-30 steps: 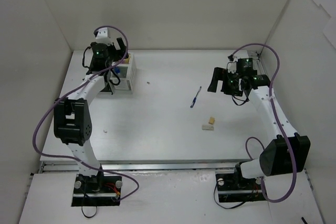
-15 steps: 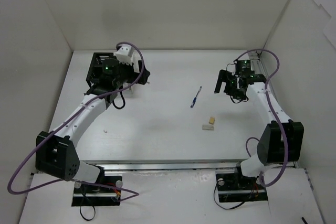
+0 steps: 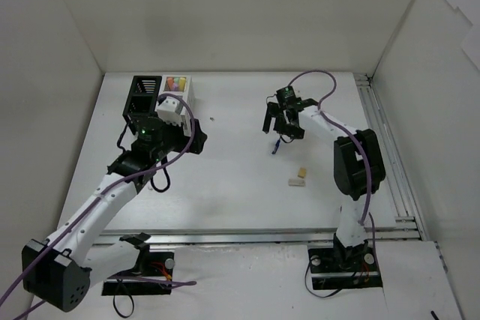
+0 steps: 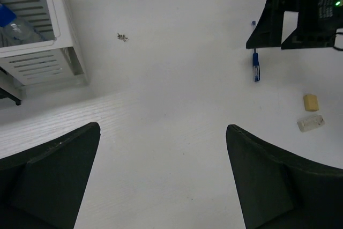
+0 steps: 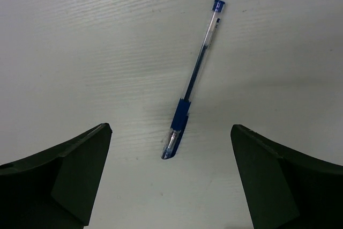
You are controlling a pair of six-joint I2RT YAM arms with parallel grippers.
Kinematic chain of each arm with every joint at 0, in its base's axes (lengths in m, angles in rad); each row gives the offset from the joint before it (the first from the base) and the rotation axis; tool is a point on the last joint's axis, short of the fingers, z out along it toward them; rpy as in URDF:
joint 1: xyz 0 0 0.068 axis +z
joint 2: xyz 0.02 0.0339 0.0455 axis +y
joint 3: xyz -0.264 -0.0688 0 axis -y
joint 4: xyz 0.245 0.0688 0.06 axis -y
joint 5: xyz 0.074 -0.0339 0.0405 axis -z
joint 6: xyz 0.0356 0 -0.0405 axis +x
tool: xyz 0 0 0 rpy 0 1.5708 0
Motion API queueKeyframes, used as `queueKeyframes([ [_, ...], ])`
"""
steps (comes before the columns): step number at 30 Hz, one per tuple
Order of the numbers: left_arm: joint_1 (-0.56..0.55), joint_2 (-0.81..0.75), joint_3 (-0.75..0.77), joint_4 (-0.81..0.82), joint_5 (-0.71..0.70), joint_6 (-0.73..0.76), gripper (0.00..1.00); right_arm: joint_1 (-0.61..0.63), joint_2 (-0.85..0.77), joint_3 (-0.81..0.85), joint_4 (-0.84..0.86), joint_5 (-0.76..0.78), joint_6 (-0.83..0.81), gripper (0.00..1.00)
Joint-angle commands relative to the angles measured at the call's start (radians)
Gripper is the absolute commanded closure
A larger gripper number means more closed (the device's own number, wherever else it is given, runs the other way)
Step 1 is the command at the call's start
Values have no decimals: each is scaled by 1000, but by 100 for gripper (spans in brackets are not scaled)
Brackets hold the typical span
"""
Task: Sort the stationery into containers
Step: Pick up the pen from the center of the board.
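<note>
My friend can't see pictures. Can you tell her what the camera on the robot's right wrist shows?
A thin clear plastic pen with blue ends lies slanted on the white table. The right arm's two dark jaws stand wide open in the bottom corners, one on each side of the pen's lower end, not touching it.

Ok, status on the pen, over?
Left pincer open, empty. Right pincer open, over the blue pen, not gripping. Pen lying flat. Nothing in the way.
</note>
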Motion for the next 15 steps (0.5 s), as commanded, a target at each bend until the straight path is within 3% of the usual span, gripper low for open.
queueKeyframes([
  [1, -5, -63, -4, 20, -83, -6, 0, 4, 42, 38, 7, 5, 89, 10],
  [5, -5, -88, -26, 31, -114, -3, 0, 36, 81, 21, 1, -4, 105, 17],
  [8, -5, -90, -29, 34, -121, 0, 0, 42, 84, -2, -6, 6, 113, 30],
  [11, -5, -91, -33, 35, -146, 7, 0, 48, 82, -14, -13, 25, 114, 65],
  [15, -5, -93, -38, 49, -155, 26, 0, 59, 90, -5, -14, 26, 97, 89],
])
